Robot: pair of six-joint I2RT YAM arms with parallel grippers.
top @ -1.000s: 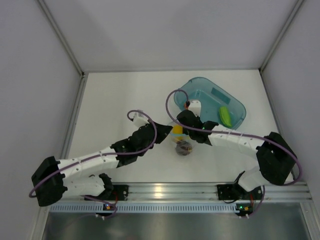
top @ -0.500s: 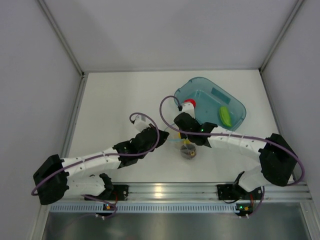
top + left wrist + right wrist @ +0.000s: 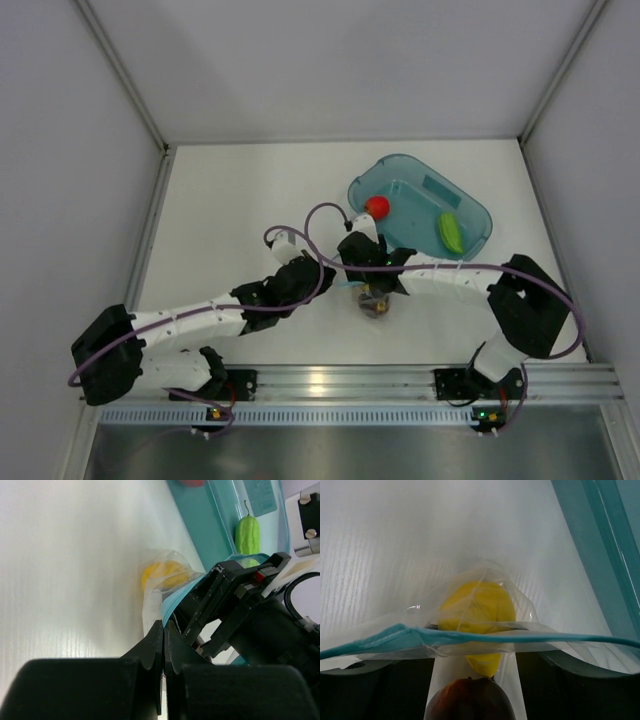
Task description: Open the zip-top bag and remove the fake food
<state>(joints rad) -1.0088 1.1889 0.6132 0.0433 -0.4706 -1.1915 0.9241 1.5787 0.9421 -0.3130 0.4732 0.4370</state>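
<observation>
Right wrist, crinkly clear bag (image 3: 526, 614), rounded yellow pear (image 3: 477, 607) inside

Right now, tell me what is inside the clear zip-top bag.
Through the crinkly clear plastic zip-top bag a yellow pear-like toy piece and a dark maroon round toy piece show. The rest of the bag is hidden or out of frame.

White surface (image 3: 230, 200), matte with faint ribbing. A teal translucent tray (image 3: 410, 170) sits on it at 1 o'clock from centre. A clear zip-top bag (image 3: 372, 298) rests on it at 6 o'clock from centre, near the tray's 7 o'clock corner.
</observation>
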